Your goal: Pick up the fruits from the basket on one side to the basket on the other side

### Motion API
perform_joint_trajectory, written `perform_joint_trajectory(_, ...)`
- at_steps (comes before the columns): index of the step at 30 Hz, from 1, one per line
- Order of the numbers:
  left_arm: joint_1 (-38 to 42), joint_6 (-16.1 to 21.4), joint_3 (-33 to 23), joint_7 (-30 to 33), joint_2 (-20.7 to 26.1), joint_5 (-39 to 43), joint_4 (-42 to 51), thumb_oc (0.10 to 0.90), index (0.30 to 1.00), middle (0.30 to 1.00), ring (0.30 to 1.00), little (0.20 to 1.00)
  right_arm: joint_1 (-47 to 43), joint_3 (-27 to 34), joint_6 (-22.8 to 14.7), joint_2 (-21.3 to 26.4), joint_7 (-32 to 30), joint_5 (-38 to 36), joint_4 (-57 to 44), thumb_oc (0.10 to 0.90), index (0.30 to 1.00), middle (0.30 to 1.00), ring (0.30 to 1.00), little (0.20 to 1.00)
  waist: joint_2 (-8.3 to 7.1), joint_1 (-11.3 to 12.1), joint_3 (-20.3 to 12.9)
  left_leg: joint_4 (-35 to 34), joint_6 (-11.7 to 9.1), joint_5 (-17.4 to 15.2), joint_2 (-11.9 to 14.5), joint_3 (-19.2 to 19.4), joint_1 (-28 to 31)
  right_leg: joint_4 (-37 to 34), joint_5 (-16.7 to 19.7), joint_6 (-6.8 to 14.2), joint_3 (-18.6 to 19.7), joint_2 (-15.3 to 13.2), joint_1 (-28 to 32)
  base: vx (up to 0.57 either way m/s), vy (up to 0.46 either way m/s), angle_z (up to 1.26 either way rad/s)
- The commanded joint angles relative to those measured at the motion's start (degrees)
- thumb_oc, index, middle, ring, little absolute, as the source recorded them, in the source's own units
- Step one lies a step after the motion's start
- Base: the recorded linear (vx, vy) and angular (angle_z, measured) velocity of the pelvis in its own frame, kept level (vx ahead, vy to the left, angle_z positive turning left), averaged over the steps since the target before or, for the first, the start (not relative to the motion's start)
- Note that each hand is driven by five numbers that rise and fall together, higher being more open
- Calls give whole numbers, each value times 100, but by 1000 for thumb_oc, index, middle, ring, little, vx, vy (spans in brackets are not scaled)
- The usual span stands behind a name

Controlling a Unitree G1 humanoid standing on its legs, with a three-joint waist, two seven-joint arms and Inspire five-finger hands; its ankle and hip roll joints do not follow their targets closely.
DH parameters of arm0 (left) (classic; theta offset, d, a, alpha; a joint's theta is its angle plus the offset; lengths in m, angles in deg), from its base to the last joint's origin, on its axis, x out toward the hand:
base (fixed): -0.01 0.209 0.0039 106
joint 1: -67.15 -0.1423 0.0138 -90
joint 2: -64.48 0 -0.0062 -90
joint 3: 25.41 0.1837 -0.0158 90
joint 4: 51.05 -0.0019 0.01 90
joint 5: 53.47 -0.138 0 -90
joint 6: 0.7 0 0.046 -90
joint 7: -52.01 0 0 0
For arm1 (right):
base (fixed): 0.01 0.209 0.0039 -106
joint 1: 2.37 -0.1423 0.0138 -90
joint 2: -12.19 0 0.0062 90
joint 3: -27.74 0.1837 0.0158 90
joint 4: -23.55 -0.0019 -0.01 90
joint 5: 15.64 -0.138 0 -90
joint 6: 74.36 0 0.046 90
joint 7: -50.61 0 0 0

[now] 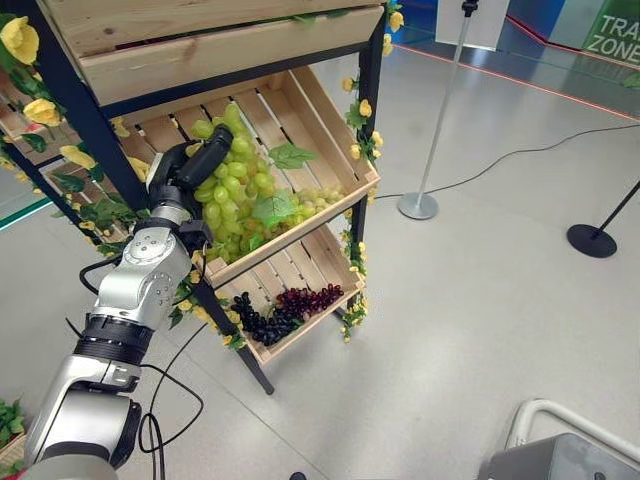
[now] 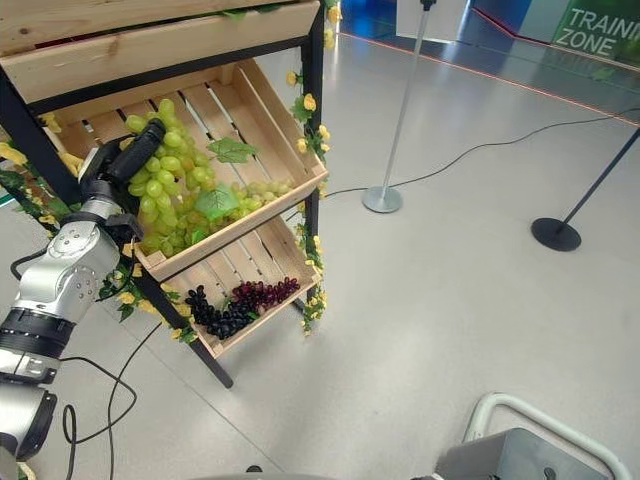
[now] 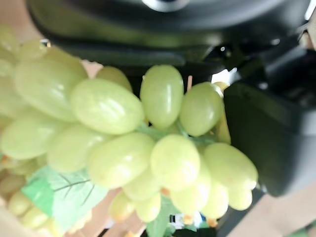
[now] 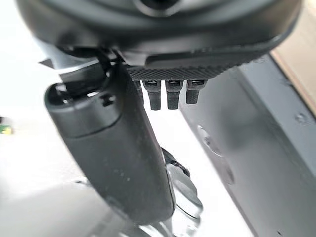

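Observation:
A big heap of green grapes [image 1: 245, 185] with green leaves fills the middle wooden crate [image 1: 335, 125] of a tilted shelf rack. My left hand [image 1: 190, 165] reaches into that crate from the left. Its fingers and thumb close round a bunch of green grapes [image 3: 148, 148] at the top of the heap, and that bunch sits between thumb and fingers in the left wrist view. The lower crate [image 1: 335, 260] holds dark purple and red grapes [image 1: 280, 312]. My right hand [image 4: 113, 148] hangs over pale floor with relaxed fingers, holding nothing.
Another wooden crate [image 1: 200, 45] sits above the middle one. Yellow flowers [image 1: 360, 130] and leaves trim the black rack posts. On the floor to the right stand a silver pole on a round base [image 1: 418, 205] and a black base [image 1: 592, 240]. A grey box with a white rail [image 1: 560, 450] is near the lower right.

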Motion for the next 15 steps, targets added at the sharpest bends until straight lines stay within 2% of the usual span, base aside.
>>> perform_joint_trajectory(1, 1803, 757, -186, 236, 752, -778, -591, 400, 300, 300, 300, 300, -174, 7, -162, 425, 46, -285, 171, 800, 900, 900, 900, 900, 165, 190, -173, 12, -117, -227, 118, 52, -11, -16, 460, 19, 117, -122, -321, 21, 32, -4)
perform_joint_trajectory(8, 2093, 716, 172, 605, 877, -1891, -1349, 400, 300, 300, 300, 300, -98, -3, -338, 454, -17, -336, 175, 800, 900, 900, 900, 900, 141, 86, -169, 12, -97, -262, 127, 132, 18, -16, 475, 48, 200, -102, -361, 27, 20, -5)
perform_joint_trajectory(11, 2302, 519, 438, 675, 1081, -2818, -1692, 400, 300, 300, 300, 300, -34, -1, -364, 527, 8, -334, 125, 800, 900, 900, 900, 900, 142, 13, -163, 12, -94, -279, 142, 196, 23, -16, 493, 66, 253, -99, -405, 28, 25, -4)
perform_joint_trajectory(15, 2617, 328, 874, 699, 1258, -3522, -1932, 400, 300, 300, 300, 300, -17, -33, -353, 585, 52, -394, 64, 800, 900, 900, 900, 900, 127, -31, -135, 12, -94, -296, 144, 235, -1, -16, 505, 83, 282, -101, -461, 1, 5, -7)
